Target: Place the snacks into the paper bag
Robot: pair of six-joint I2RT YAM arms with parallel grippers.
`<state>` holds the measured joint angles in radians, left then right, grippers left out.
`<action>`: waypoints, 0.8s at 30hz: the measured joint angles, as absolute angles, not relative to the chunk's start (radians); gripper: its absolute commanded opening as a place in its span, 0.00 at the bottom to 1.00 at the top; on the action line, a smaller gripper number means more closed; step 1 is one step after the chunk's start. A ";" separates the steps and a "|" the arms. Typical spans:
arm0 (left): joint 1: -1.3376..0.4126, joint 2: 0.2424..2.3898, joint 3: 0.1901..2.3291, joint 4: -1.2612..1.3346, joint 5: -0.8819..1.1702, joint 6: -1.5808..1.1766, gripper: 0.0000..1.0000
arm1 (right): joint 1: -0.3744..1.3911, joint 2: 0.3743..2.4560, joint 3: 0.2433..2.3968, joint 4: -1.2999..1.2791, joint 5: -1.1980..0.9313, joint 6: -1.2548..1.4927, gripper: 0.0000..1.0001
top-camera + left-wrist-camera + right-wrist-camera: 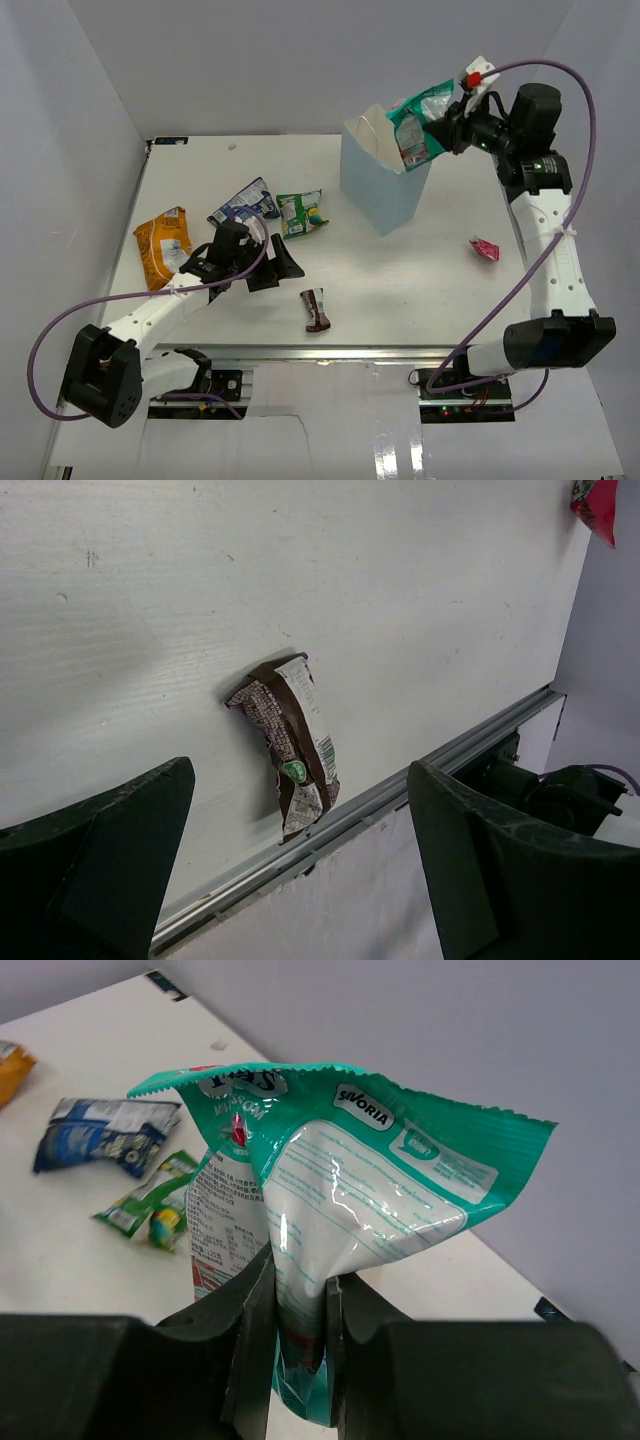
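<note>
The light blue paper bag [381, 180] stands upright at the back of the table. My right gripper [443, 131] is shut on a teal-green packet [418, 124] and holds it over the bag's right rim; the packet fills the right wrist view [340, 1200]. My left gripper [268, 262] is open and empty above the table, left of the small dark brown bar [317, 309], which lies near the front edge [291, 742]. An orange chip bag [163, 245], a blue-and-white packet [243, 203] and a green-and-white packet [300, 213] lie on the left half.
A small red packet [484, 247] lies at the right of the table, also at the top right of the left wrist view [597, 507]. A metal rail [360, 815] runs along the table's front edge. White walls enclose the table.
</note>
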<state>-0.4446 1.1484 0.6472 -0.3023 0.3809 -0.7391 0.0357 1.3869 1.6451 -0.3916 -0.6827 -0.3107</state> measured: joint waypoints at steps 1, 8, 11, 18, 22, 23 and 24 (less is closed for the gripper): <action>-0.451 1.151 0.648 -0.302 0.379 -0.741 0.98 | 0.066 1.413 1.668 -0.365 -0.626 -0.289 0.08; -0.491 1.159 0.648 -0.301 0.353 -0.761 0.98 | 0.278 1.543 1.689 -0.213 -0.223 -0.232 0.08; -0.501 1.159 0.648 -0.301 0.345 -0.769 0.98 | 0.319 1.578 1.689 -0.170 -0.091 -0.226 0.08; -0.509 1.160 0.648 -0.301 0.332 -0.776 0.98 | 0.337 1.586 1.640 -0.063 0.030 -0.228 0.13; -0.515 1.188 0.652 -0.297 0.329 -0.775 0.98 | 0.348 1.585 1.563 -0.029 0.042 -0.245 0.29; -0.518 1.200 0.654 -0.297 0.328 -0.775 0.98 | 0.351 1.585 1.543 -0.028 0.044 -0.248 0.33; -0.521 1.212 0.656 -0.297 0.327 -0.775 0.98 | 0.355 1.586 1.526 -0.029 0.047 -0.251 0.37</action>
<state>-0.5209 1.2118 0.6559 -0.2974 0.3275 -0.7753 0.3546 1.5856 1.5261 -0.0292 0.0467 -0.2508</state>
